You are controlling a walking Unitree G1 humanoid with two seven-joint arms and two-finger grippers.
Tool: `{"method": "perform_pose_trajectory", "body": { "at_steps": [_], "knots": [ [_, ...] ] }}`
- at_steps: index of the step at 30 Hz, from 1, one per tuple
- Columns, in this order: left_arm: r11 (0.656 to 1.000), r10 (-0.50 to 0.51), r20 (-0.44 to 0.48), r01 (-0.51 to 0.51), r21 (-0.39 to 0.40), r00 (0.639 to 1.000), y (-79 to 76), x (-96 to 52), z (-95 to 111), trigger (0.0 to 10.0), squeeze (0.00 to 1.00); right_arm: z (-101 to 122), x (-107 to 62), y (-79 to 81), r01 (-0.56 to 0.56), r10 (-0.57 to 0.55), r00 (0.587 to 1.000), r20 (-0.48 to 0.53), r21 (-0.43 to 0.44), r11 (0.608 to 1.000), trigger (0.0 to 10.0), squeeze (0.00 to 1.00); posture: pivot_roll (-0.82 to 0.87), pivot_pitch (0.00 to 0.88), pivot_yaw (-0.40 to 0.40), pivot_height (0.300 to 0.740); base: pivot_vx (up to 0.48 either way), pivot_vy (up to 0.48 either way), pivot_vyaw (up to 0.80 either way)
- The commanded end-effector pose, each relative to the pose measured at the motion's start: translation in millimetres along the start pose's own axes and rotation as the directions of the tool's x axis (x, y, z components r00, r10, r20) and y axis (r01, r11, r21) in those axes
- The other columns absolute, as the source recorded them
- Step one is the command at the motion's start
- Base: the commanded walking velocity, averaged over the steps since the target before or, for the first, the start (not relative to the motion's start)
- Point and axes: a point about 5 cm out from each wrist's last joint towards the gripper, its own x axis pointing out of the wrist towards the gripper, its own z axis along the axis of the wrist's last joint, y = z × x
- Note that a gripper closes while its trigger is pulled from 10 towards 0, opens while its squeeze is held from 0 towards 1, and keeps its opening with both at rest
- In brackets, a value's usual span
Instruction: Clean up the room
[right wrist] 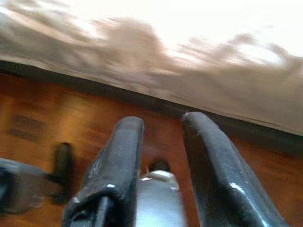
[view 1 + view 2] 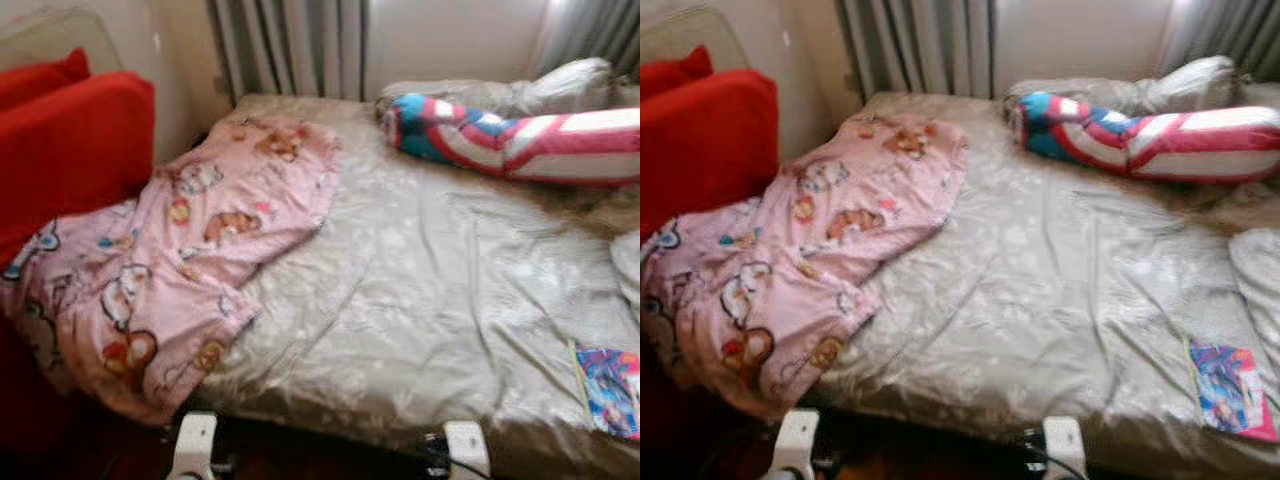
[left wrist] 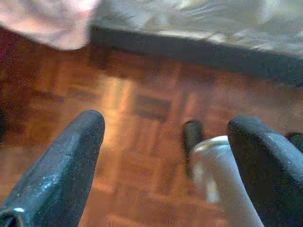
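At the far left a red sofa [image 2: 70,140] stands against the wall, its cushion rising beside the head corner of the bed. Draped from it across the bed's left side lies a pink blanket [image 2: 190,250] printed with cartoon bears, rumpled, one end hanging over the near edge of the mattress toward the floor. It covers part of the bed [image 2: 420,300], which wears a shiny beige, wrinkled sheet. Behind the bed, striped grey curtains [image 2: 290,45] hang down the wall.

Further right, near the head of the bed, a long bolster pillow [image 2: 520,135] in red, white and blue lies crosswise, and a pale silvery pillow [image 2: 540,90] sits just behind it, touching. At the near right corner of the mattress a thin colourful book [image 2: 610,390] lies flat on the sheet, well apart from the blanket.

Both arms hang low in front of the bed's near edge, over a reddish-brown parquet floor [image 3: 142,142]. The left gripper [image 3: 165,142] points down at the floor with its two black fingers spread wide and nothing between them; a corner of the pink blanket shows beyond it. The right gripper [image 1: 161,142] also hangs by the bed's edge, its fingers parted by a narrow gap and empty, the beige sheet blurred beyond.
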Motion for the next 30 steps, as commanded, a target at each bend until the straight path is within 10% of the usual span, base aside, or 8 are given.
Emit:
{"method": "perform_pose_trajectory", "body": {
  "at_steps": [1,30],
  "knots": [
    [1.000,-0.016,0.001,0.016,0.001,1.000,-5.8,0.9,1.9,10.0,0.00,-4.7,-1.9,-11.4,0.031,-0.031,0.999,-0.015,-0.002,1.000,10.0,0.00,-0.02,0.060,0.019,0.740,0.000,0.480,0.00],
    [1.000,-0.018,0.003,0.018,0.013,1.000,-5.5,0.9,2.3,10.0,0.00,-6.8,-2.7,-16.8,0.038,-0.038,0.999,-0.026,0.004,0.999,10.0,0.00,-0.02,0.063,0.019,0.740,0.000,0.480,0.00]
  ]
}}
